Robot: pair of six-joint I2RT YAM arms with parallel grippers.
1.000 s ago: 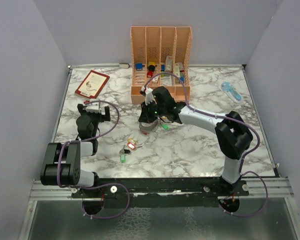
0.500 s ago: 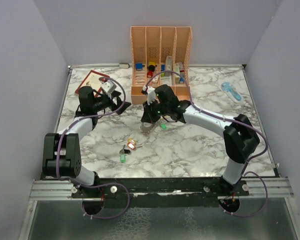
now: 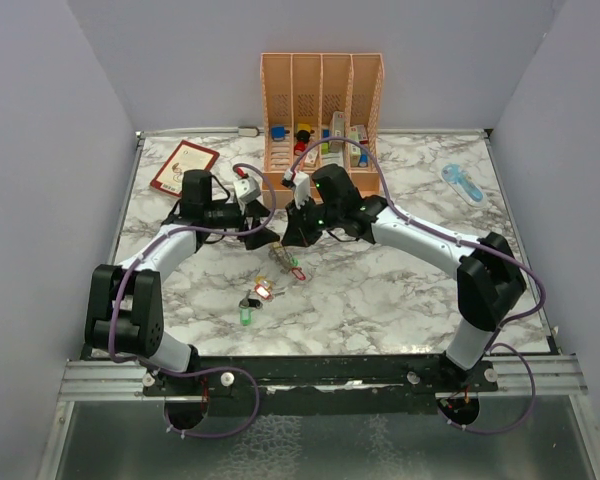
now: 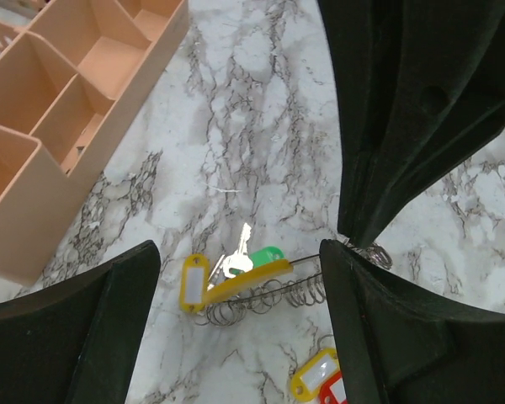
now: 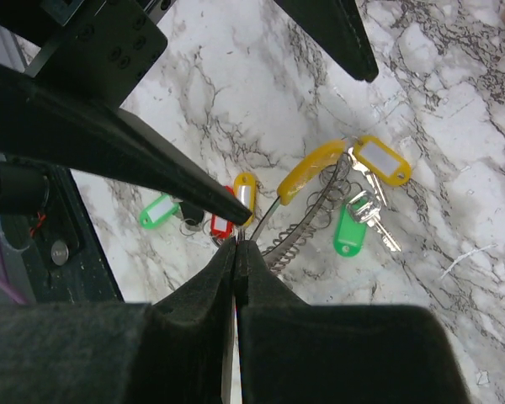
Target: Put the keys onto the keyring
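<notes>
The keyring (image 3: 283, 260) is a thin wire loop with a yellow sleeve (image 4: 244, 280) and several small rings threaded on it. It hangs in the air in front of the organizer. A yellow tag (image 4: 194, 282) and a silver key with a green tag (image 4: 265, 255) hang from it. My right gripper (image 3: 293, 240) is shut on the loop's wire end (image 5: 238, 244), with its tip well above the table. My left gripper (image 3: 263, 235) is open just left of it, and its jaws straddle the ring from the side. Loose keys with red (image 5: 221, 225), yellow (image 5: 246, 194) and green (image 5: 158, 210) tags lie nearer the front (image 3: 255, 297).
The peach organizer (image 3: 320, 100) stands at the back centre with small coloured items in its slots, and its corner shows in the left wrist view (image 4: 59, 126). A red card (image 3: 184, 167) lies at the back left. A light blue object (image 3: 463, 184) lies at the back right.
My left arm has swung from the table's left side to the middle, beside the right gripper. The right gripper shifted slightly and the keyring moved a little toward the front.
</notes>
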